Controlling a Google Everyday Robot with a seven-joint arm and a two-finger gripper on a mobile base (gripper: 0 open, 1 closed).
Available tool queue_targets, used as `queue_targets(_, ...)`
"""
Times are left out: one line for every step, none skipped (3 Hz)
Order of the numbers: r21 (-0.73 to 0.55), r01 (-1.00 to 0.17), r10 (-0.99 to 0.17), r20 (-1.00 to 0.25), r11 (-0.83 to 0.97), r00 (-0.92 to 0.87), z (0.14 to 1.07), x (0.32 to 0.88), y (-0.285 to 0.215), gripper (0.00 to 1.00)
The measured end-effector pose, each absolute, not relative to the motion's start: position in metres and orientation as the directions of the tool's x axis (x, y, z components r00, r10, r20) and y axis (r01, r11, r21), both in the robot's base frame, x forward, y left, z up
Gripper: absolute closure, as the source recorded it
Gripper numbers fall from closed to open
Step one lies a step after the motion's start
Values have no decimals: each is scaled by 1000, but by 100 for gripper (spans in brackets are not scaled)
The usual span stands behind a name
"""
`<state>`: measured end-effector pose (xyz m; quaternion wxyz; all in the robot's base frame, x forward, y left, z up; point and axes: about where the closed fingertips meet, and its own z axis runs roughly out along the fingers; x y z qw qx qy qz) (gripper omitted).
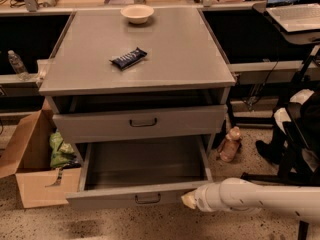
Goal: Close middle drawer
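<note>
My claw (190,200) sits low at the right end of the middle drawer, touching its front or just beside it, and I cannot tell how open the claw is or if it holds anything. The drawer is pulled far out from the grey cabinet (175,59). My claw is off to one side of the little handle (147,199), so I think a push here may turn the drawer crooked and jam it, or the claw may slip off the corner.
</note>
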<state>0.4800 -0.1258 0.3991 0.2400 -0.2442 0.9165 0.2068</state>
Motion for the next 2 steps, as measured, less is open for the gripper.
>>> queue_targets(254, -555, -349, -557, 792, -753, 399, 488, -122, 100)
queue_targets(252, -570, -350, -579, 782, -736, 404, 500, -117, 100)
